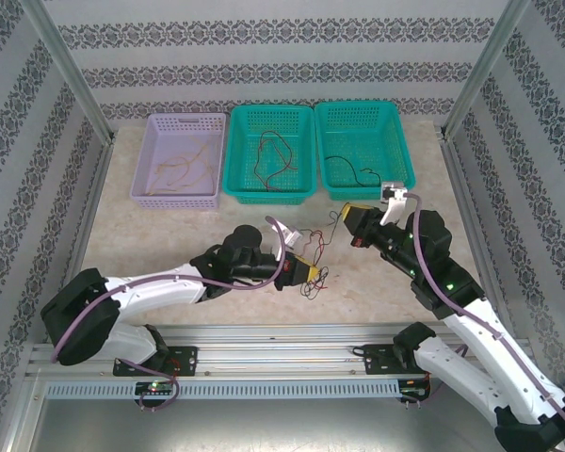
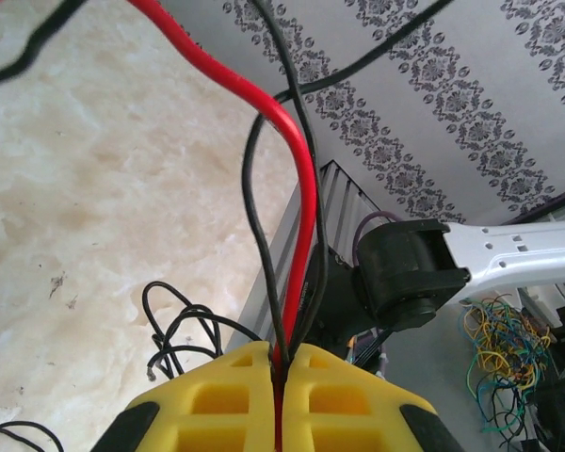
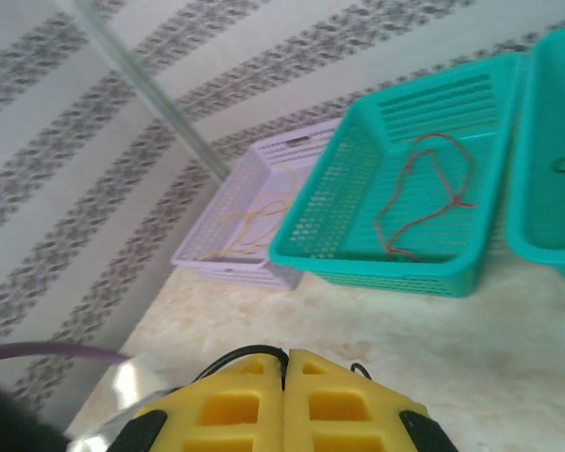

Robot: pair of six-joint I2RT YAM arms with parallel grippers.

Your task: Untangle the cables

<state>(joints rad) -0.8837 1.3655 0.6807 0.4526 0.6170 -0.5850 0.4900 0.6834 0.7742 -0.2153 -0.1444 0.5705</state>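
Sorting partly done, judging by the baskets along the upper part of the top view: lilac basket (image 1: 184, 118) on the left holds yellow-orange cables (image 1: 184, 169), middle teal basket (image 1: 271, 109) holds red cables (image 1: 273, 155), right teal basket (image 1: 358, 104) holds black cables (image 1: 353, 171). Each basket carries a few loose strands of one colour, so that share looks finished. Small tangle (image 1: 315, 282) of red and black strands not yet separated; it hangs from the left hand at centre frame above the worktop (image 1: 169, 235), well short of the baskets. Left hand (image 1: 311, 271) is at the tangle, fingers together and clamped on a red cable (image 2: 297, 151) with black strands (image 2: 250, 188) running into the same seam; more black loops (image 2: 174, 325) hang above the worktop at lower left of its wrist view. Right hand (image 1: 350, 217) sits up and right of the tangle, fingers (image 3: 250, 395) pressed together; a thin black strand (image 3: 254, 352) curves at their tips, but whether it is pinched cannot be told. Left to do, by my reading: pull red from black, then drop each in its basket.
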